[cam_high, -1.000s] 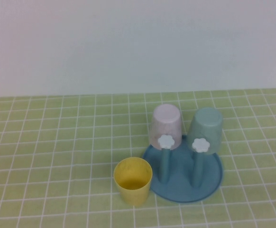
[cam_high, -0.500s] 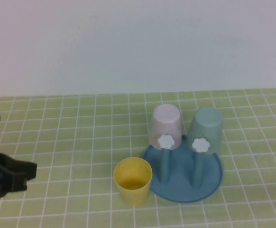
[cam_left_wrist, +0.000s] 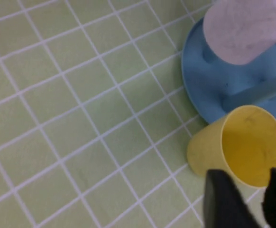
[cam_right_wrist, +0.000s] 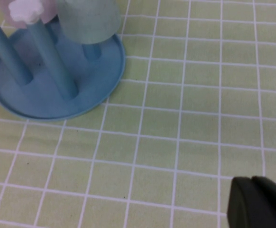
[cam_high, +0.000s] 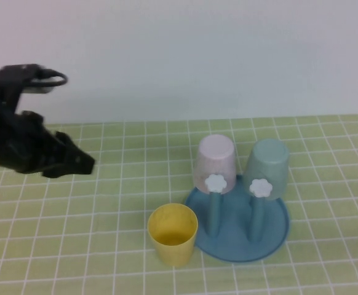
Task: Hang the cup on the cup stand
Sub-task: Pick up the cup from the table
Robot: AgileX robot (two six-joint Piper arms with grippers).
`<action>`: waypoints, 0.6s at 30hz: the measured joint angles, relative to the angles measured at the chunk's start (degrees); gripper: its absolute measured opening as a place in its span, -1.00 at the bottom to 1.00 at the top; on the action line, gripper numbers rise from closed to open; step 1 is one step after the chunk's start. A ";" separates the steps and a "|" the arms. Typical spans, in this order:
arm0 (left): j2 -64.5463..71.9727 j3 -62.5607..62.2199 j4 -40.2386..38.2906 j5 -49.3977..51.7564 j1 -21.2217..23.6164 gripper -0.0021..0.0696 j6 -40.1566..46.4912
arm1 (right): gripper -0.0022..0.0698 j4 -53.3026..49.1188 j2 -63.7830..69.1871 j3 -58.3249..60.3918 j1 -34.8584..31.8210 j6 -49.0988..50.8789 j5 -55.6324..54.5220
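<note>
The yellow cup stands upright, mouth up, on the green tiled cloth, touching the front left rim of the cup stand. Two of the stand's blue pegs are bare, each topped by a white flower knob. My left gripper hovers at the far left, well away from the cup and pointing toward it. In the left wrist view the left gripper is open just short of the cup, with nothing between its fingers. My right gripper is shut and empty, off to the side of the stand.
A pale pink cup and a teal cup sit upside down on the stand's rear pegs. A plain white wall rises behind the table. Open cloth lies to the left of the yellow cup.
My left arm came in from the left edge, sank a little and moved toward the back. Its jaws have parted. The cups and stand have not moved.
</note>
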 joint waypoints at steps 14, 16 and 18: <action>10.53 -2.04 16.90 -15.21 -20.28 0.32 -1.15 | -0.94 0.12 0.00 0.00 0.00 0.00 -2.80; 12.78 -2.04 17.19 -15.77 -21.52 0.32 -1.19 | -0.94 0.12 0.00 0.00 0.00 0.00 -2.80; 15.26 -2.04 17.27 -16.04 -22.22 0.32 -1.19 | -0.94 0.12 0.00 0.00 0.00 0.00 -2.80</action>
